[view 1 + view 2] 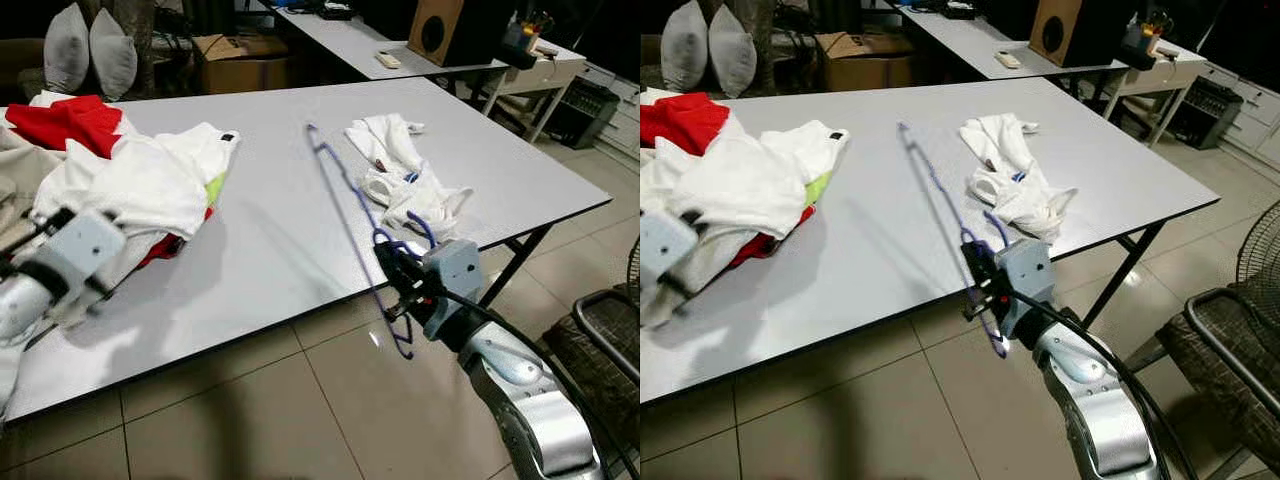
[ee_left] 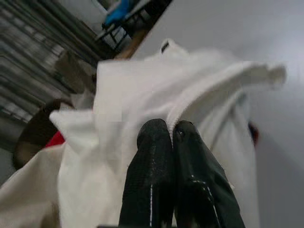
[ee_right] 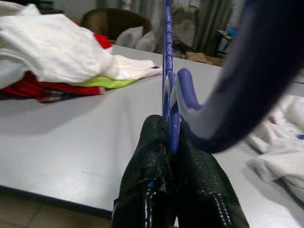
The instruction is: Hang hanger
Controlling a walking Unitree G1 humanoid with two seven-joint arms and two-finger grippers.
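The right gripper [image 1: 980, 275] reaches forward from the lower right, fingers pinched tight on the blue hanger [image 1: 345, 205], which is held in the air tilted over the near edge of the grey table [image 1: 290, 250]. The left gripper [image 2: 172, 130] sits low at the left, fingers pressed together right against the white shirt [image 1: 150, 180] on the clothes pile.

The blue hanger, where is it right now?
The blue hanger is pinched in the right gripper at the table's near edge, slanting up over it beside the white garment.
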